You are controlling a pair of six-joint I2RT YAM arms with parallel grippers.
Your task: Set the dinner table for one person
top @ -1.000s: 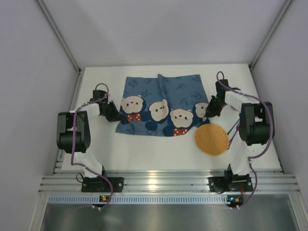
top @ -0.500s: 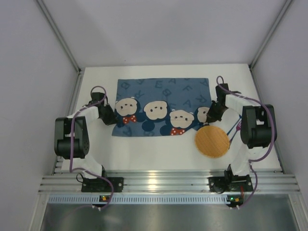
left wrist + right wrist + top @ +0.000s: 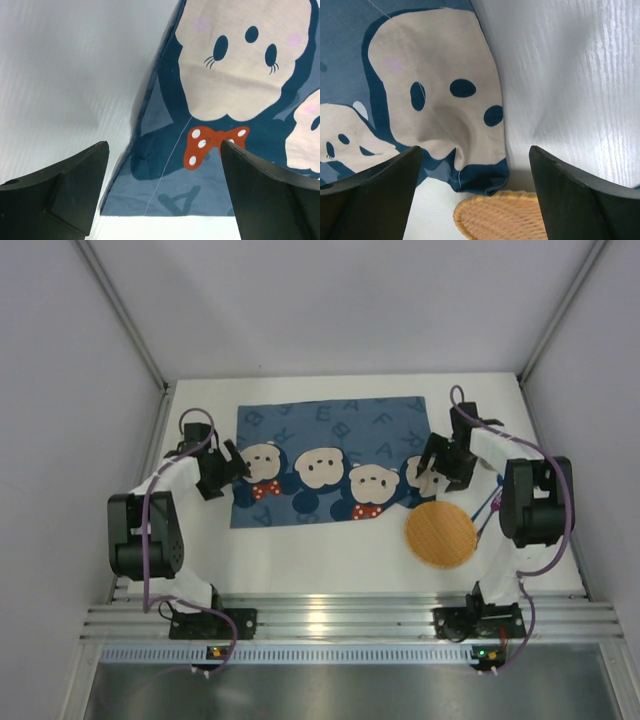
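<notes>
A blue placemat (image 3: pixel 330 460) printed with bears and letters lies spread flat on the white dinner table (image 3: pixel 320 560). My left gripper (image 3: pixel 232 462) stands open at the mat's left edge. In the left wrist view the mat's near left corner (image 3: pixel 165 185) lies below the left gripper (image 3: pixel 162 200), free of both fingers. My right gripper (image 3: pixel 428 466) stands open at the mat's right edge. In the right wrist view the mat's slightly rumpled corner (image 3: pixel 480 175) sits untouched below the right gripper (image 3: pixel 475 200).
A round woven straw mat (image 3: pixel 441 534) lies on the table near the placemat's front right corner, and its rim (image 3: pixel 505 217) shows in the right wrist view. White enclosure walls and metal rails (image 3: pixel 330 620) border the table.
Both grippers have opened and let go of the placemat. The creased, bunched cloth was pulled out wide and now lies flat, shifted slightly left.
</notes>
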